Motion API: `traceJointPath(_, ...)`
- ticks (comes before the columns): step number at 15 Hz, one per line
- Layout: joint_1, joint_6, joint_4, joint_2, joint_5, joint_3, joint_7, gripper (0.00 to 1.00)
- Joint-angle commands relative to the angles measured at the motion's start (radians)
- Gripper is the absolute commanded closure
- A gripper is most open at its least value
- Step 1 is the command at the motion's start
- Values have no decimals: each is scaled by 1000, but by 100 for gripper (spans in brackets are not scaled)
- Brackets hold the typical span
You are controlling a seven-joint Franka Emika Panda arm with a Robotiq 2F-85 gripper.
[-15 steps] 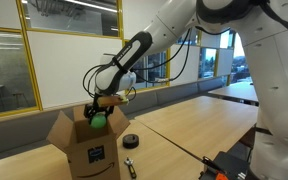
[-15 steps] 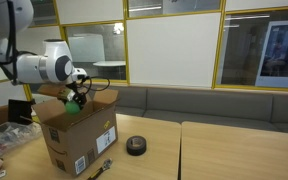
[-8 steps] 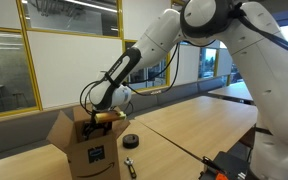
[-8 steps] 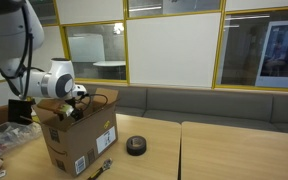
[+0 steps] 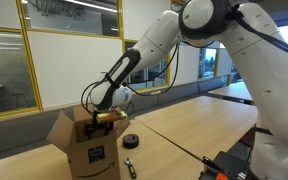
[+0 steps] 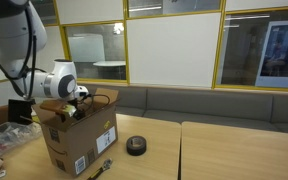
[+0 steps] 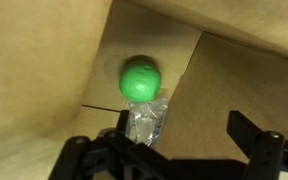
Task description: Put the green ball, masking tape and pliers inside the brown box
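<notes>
Inside the brown box [image 7: 44, 60], the green ball [image 7: 141, 79] is seen in the wrist view resting on the cardboard floor. It is clear of the jaws, lying just beyond one finger [image 7: 122, 140] rather than between the two. The jaws are spread wide and nothing is gripped. A crumpled clear scrap [image 7: 145, 120] lies between ball and finger. In both exterior views the masking tape [image 5: 130, 141] [image 6: 136, 146] and the pliers lie on the surface [image 5: 194, 120] beside the box. One second earlier the ball was held above the box opening; the jaws are now lowered within it.
</notes>
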Motion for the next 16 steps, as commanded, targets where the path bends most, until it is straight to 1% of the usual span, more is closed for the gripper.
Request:
traceJointPath(1,23,-57,-38,-115,-47,-63,13,0)
traceJointPath(4,27,-87,-97,-238,-135,-126,46,0)
traceJointPath(8,-10,-113,-205,-432,-271,-192,109,0)
traceJointPath(10,-49,-127,-268,-524,-335,-208,140,0)
traceJointPath(12,-101,-143,-322,-599,-369,-208,152,0)
traceJointPath(14,-155,-152,-372,-652,-379,-204,149,0)
traceJointPath(16,-204,-147,-418,-673,-364,-205,132,0)
